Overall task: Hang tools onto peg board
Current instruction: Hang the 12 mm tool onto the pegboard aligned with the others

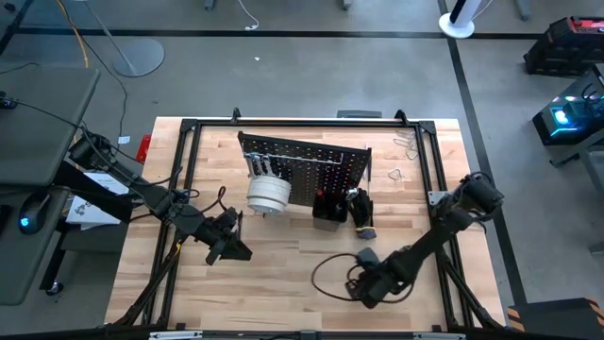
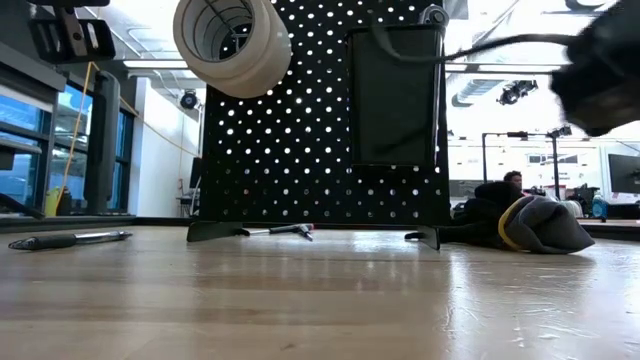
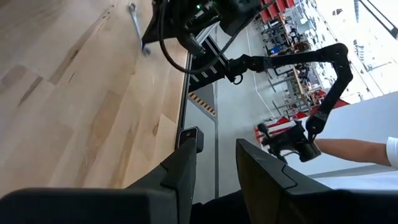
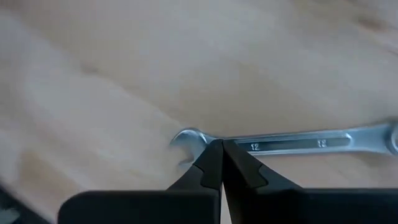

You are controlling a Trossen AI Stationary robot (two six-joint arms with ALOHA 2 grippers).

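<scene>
Down at the worktop [image 1: 283, 274], the right pincer [image 4: 221, 144] stood with its two dark fingers pressed together, tips meeting right at a silver wrench [image 4: 292, 142] lying flat on the wood, near its open-jawed end; whether the tips actually gripped it could not be told. From above, the right arm stretched from its base at the right edge, bent low and forward toward the near side, its pincer [image 1: 368, 283] beside a loop of black cable [image 1: 326, 274]. The left pincer [image 1: 229, 244] hung over the worktop's left half with a narrow gap between its fingers [image 3: 183, 168], holding nothing. Behind both, the peg board [image 1: 311, 165] stood upright, white tape rolls [image 1: 268, 194] hanging at its left, a small black bin [image 1: 328, 208] at its front, and a dark glove-like bundle [image 2: 530, 225] lay by its right foot.
</scene>
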